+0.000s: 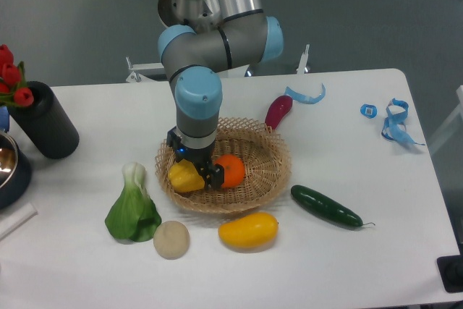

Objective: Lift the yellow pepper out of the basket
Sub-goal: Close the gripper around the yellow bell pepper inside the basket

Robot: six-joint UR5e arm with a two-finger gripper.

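The yellow pepper (184, 177) lies in the left part of the woven basket (278, 171), right beside a round orange (230, 170). My gripper (194, 165) has come straight down over the pepper and hides its top. It is open, with one finger at the pepper's far left side and the other finger (215, 174) standing between the pepper and the orange. The pepper still rests on the basket floor.
In front of the basket lie a yellow-orange mango-like fruit (248, 230), a cucumber (325, 206), a pale round potato (171, 239) and a bok choy (134, 208). A purple vegetable (278, 111) and blue ribbons (393, 121) lie behind. A black vase (45, 121) stands far left.
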